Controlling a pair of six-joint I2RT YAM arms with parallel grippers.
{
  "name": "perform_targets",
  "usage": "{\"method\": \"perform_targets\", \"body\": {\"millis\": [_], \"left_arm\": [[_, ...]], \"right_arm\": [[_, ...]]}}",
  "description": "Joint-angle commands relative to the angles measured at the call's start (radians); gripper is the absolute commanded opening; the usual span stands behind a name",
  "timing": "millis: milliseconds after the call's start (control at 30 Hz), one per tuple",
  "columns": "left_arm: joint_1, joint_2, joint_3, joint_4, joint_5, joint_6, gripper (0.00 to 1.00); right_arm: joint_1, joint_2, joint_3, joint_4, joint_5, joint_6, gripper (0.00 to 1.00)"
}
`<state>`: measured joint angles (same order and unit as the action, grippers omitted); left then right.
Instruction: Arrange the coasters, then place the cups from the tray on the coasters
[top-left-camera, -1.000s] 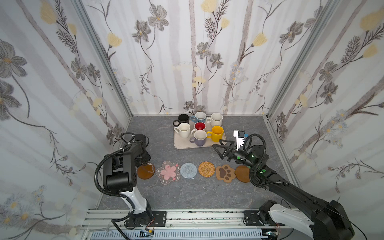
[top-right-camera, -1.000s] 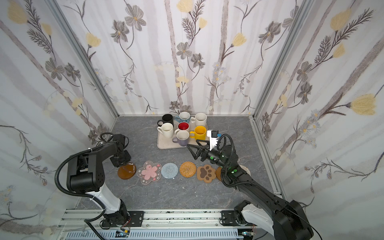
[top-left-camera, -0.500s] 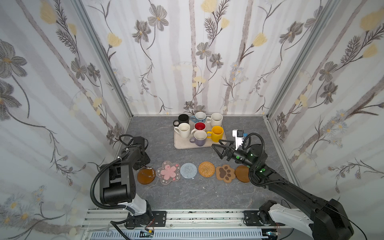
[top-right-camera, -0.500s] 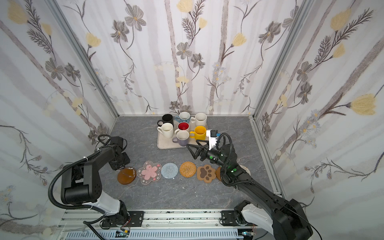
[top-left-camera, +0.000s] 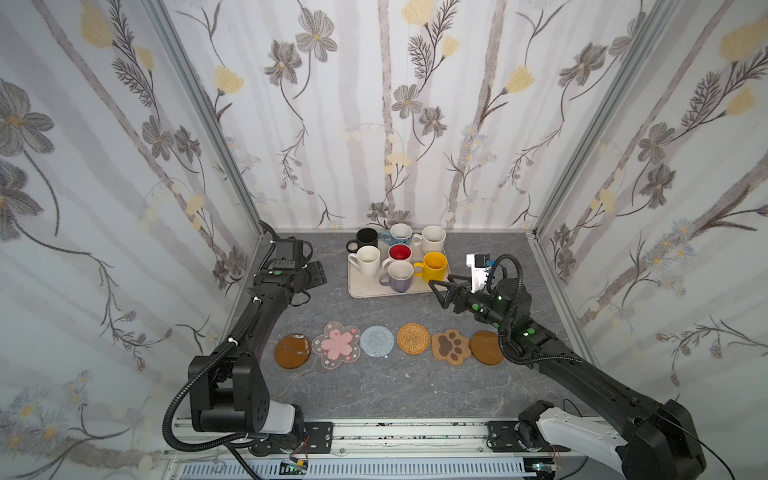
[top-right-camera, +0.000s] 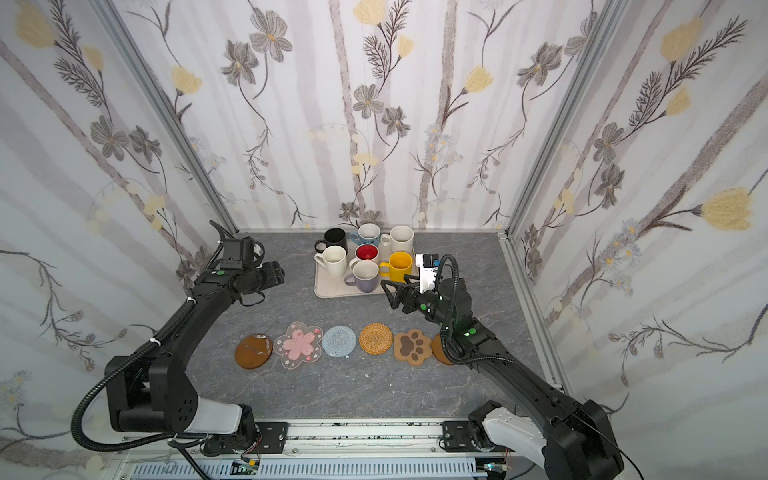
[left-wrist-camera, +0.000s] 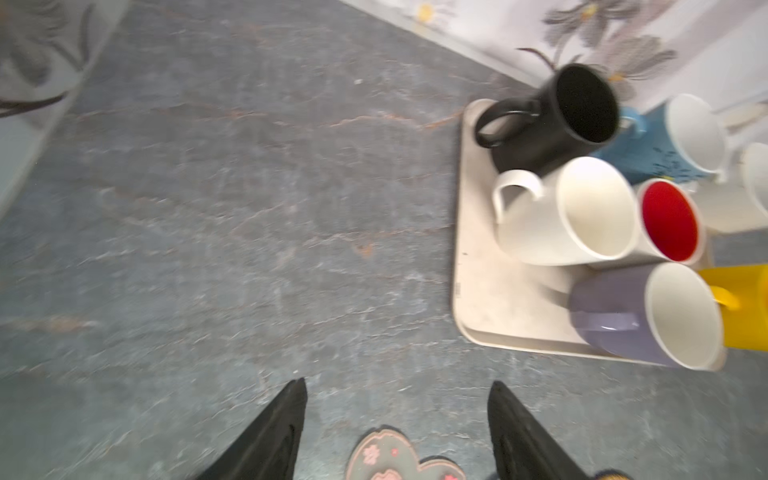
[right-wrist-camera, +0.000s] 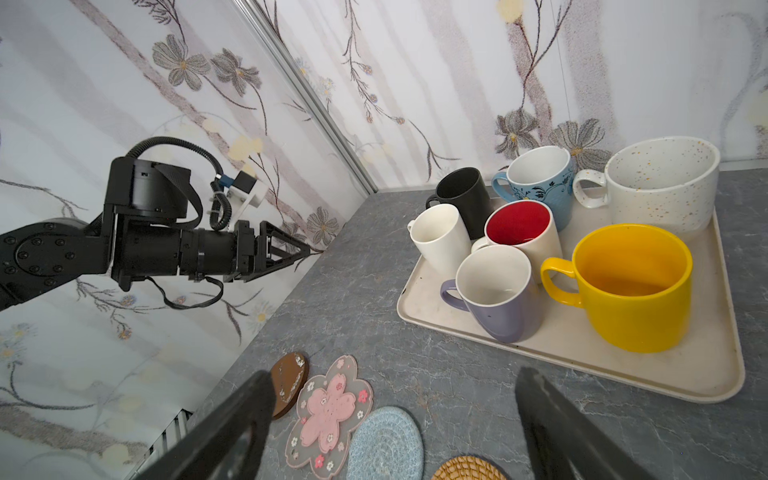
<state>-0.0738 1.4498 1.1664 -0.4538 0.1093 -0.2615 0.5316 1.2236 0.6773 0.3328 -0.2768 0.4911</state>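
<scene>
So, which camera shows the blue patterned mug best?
The right wrist view: the blue patterned mug is near and sharp, its dark flower pattern and handle clear. Both top views show it small, from above. The left wrist view shows it blurred, partly hidden behind the black mug.

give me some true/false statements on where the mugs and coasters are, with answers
1. The black mug stands on the tray. True.
2. The yellow mug sits on the rattan coaster. False: the yellow mug is on the tray; the rattan coaster is bare.
3. The pink blossom coaster lies between a brown wooden disc and the grey-blue round coaster. True.
4. The right gripper holds the lavender mug. False: the right gripper has open, empty jaws; the lavender mug is on the tray.
</scene>
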Motion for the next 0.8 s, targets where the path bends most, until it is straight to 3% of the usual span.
{"method": "perform_targets", "body": {"millis": [0, 200, 400, 767], "left_arm": [[-0.056, 0.06, 0.035, 0.118, 0.109, 0.066, 0.71], [-0.19, 0.259, 0.145, 0.17, 0.179, 0.239, 0.69], [-0.212, 0.422, 0.229, 0.21, 0.291, 0.298, 0.66], [-0.291, 0.467, 0.202, 0.303, 0.31, 0.362, 0.63]], "right_arm": [[-0.002, -0.022, 0.01, -0.058, 0.026, -0.049, 0.92], [-0.007, -0.071, 0.018, -0.163, 0.05, -0.079, 0.92], [-0.019, -0.093, 0.04, -0.23, 0.053, -0.104, 0.93], [-0.065, -0.081, 0.027, -0.23, 0.005, -0.114, 0.93]]}}
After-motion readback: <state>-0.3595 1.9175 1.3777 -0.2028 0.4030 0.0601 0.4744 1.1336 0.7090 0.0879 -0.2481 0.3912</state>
